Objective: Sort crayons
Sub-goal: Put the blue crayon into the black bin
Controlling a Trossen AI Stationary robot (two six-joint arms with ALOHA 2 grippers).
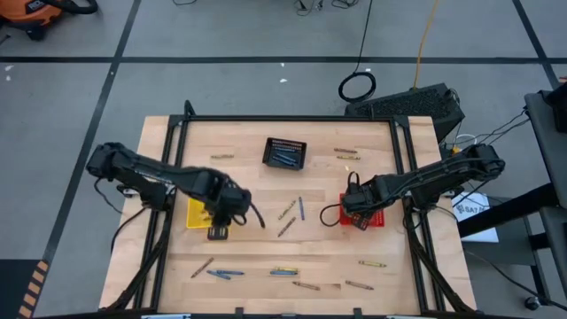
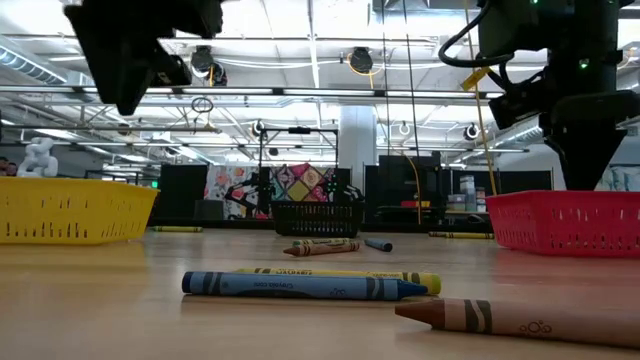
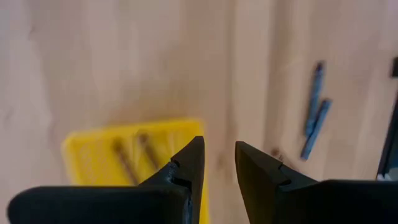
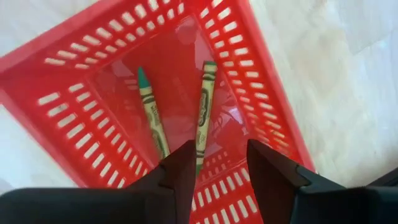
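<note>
Crayons lie scattered on the wooden table: three near the middle [image 1: 292, 215], several along the near edge [image 1: 283, 271], a few at the far side [image 1: 345, 154]. My left gripper [image 3: 219, 163] hangs open over the table beside the yellow basket [image 1: 197, 213], whose floor holds two brown crayons [image 3: 132, 157]; nothing is between its fingers. My right gripper [image 4: 221, 163] stands open above the red basket [image 1: 370, 215], pointing down. Two green crayons [image 4: 177, 112] lie on that basket's floor. The black basket [image 1: 284, 153] at the far middle holds blue crayons.
Dark frame rails [image 1: 168, 177] run along the table's left and right sides. Two blue crayons [image 3: 314, 109] lie on bare wood beyond my left gripper. In the low view a blue, a yellow and a brown crayon [image 2: 300, 285] lie close to the near edge.
</note>
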